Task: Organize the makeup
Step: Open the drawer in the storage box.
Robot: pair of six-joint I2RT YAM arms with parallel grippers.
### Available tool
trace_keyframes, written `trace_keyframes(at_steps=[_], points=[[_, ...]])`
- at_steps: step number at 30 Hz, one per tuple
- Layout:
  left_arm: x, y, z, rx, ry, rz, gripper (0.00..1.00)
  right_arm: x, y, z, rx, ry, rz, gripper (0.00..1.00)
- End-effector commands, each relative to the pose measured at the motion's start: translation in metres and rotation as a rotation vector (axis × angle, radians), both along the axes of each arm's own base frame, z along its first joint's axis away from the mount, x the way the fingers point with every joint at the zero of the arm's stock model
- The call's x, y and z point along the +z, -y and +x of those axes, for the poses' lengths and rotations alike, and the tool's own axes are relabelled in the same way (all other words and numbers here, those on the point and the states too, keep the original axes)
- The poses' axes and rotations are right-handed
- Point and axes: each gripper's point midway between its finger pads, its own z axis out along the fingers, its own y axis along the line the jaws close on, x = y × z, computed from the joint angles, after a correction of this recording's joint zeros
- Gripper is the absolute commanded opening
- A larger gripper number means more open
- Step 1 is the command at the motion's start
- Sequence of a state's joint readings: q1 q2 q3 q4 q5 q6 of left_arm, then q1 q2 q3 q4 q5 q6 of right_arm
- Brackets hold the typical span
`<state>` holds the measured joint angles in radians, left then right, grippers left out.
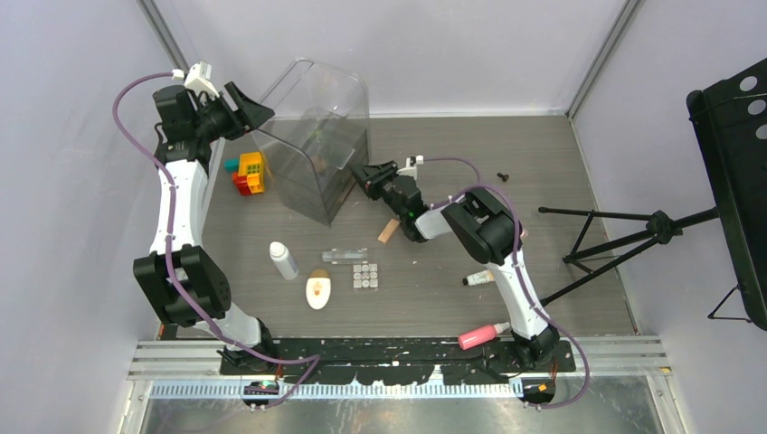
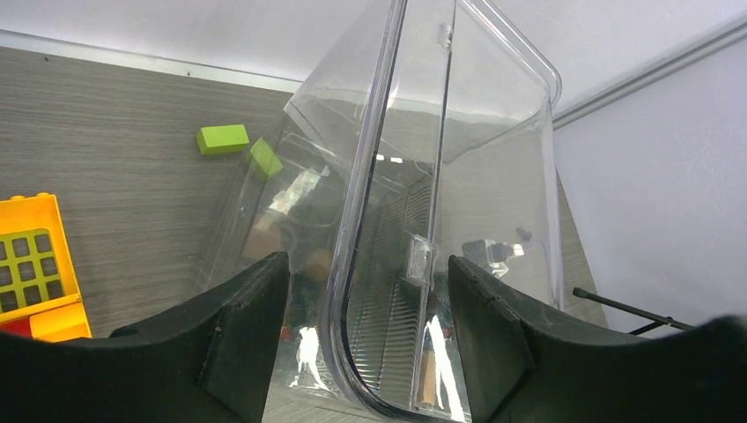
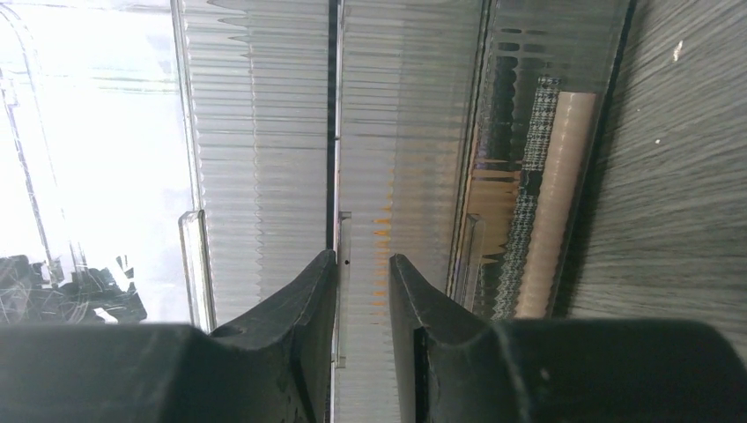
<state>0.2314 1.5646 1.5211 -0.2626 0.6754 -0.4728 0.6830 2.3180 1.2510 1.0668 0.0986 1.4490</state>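
The makeup lies on the table in the top view: a white bottle (image 1: 283, 260), a clear bottle (image 1: 345, 256), a square-pan palette (image 1: 365, 276), a white oval compact (image 1: 317, 291), a peach sponge (image 1: 388, 231), a cream tube (image 1: 479, 278) and a pink bottle (image 1: 484, 336). My left gripper (image 1: 256, 112) is open, its jaws astride the rim of the tilted clear case (image 2: 440, 176) without touching it. My right gripper (image 3: 363, 264) is at the case's ribbed drawer front, jaws a narrow gap apart around a thin clear drawer handle (image 3: 343, 233). No brush shows.
Colourful toy bricks (image 1: 249, 172) lie left of the case (image 1: 317, 145); green bricks (image 2: 222, 138) and a yellow one (image 2: 31, 264) show in the left wrist view. A long peach item (image 3: 555, 203) sits behind the drawer front. A black tripod (image 1: 624, 235) stands at the right.
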Motion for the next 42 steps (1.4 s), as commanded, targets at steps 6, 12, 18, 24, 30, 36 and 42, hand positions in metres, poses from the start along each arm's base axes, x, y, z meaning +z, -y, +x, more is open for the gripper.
trace_keyframes(at_steps=[6,12,18,24,30,36,42], points=[[0.012,0.007,-0.003,-0.039,0.041,-0.017,0.68,0.02,-0.008,0.004,0.011,0.051,0.049,0.22],[0.012,0.008,-0.003,-0.042,0.042,-0.022,0.68,0.026,-0.004,0.002,0.004,0.082,0.074,0.1],[0.012,0.008,-0.003,-0.042,0.043,-0.022,0.68,0.035,0.002,-0.002,-0.008,0.107,0.057,0.03],[0.013,0.008,-0.002,-0.042,0.044,-0.021,0.68,0.036,0.025,-0.006,-0.05,0.112,0.02,0.0],[0.011,0.007,-0.002,-0.041,0.042,-0.019,0.68,0.033,0.044,-0.012,-0.074,0.11,0.022,0.01],[0.014,0.005,-0.003,-0.036,0.049,-0.015,0.68,0.033,0.059,-0.023,-0.085,0.125,-0.037,0.01],[0.015,0.003,-0.003,-0.032,0.048,-0.019,0.68,0.033,0.074,-0.031,-0.11,0.131,-0.089,0.01]])
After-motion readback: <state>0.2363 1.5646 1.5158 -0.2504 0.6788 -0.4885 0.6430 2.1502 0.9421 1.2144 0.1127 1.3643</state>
